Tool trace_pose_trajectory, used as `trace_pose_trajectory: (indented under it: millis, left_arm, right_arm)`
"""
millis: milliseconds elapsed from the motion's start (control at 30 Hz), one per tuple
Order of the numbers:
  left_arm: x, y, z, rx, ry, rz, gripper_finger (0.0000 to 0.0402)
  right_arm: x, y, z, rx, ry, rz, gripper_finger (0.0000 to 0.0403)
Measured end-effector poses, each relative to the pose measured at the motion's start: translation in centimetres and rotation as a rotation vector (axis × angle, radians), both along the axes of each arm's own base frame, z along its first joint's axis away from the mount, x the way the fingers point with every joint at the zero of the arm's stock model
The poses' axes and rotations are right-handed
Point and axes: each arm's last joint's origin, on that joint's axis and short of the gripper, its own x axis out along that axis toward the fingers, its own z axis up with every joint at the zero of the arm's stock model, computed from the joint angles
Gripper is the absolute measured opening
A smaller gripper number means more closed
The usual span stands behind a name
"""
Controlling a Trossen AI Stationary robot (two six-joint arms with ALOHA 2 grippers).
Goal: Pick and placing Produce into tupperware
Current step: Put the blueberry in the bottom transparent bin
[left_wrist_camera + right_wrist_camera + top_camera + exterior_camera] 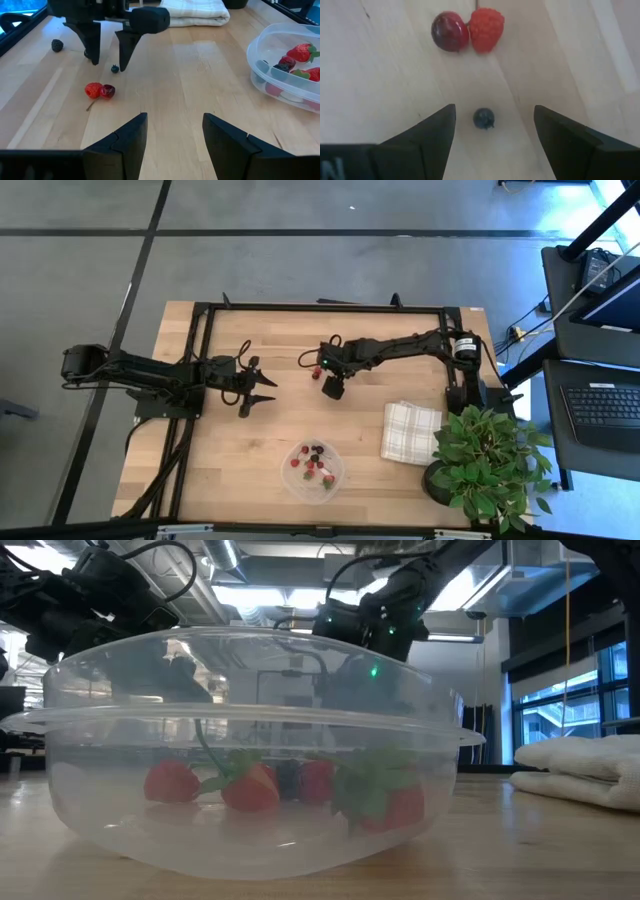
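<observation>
Clear round plastic tupperware [313, 467] sitting near table edge, holding glossy red/dark produce [299, 52]. Right gripper [490, 127] hovering over small dark round blueberry [483, 118], jaws wide, gripping nothing. Bumpy raspberry [486, 29] touching smooth cherry [449, 31]. Left gripper [172, 131] idling left, jaws open, empty.

Tupperware [312, 467]: round, clear, whitish-rimmed, upright at the near centre of the table, holding strawberries [300, 52], blackberries [286, 63] and green-leaved pieces. Loose on the wood farther back: a small blueberry [483, 118], a cherry [449, 32] touching a raspberry [486, 28], and one blackberry [57, 45] apart.
</observation>
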Motion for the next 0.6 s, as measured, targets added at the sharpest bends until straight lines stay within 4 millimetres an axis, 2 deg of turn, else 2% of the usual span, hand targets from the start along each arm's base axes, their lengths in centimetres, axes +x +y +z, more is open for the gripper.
trace_pose_trajectory:
  millis: [367, 600]
  left_arm:
    - [0.0, 0.0, 0.0, 0.0, 0.0, 0.0, 0.0185]
    - [0.0, 0.0, 0.0, 0.004, 0.004, -0.002, 0.0185]
  right_arm:
    - [0.0, -0.9, -0.9, 0.001, -0.003, -0.025, 0.0271]
    - [-0.2, -1.2, -1.9, 0.062, 0.034, -0.049, 0.0271]
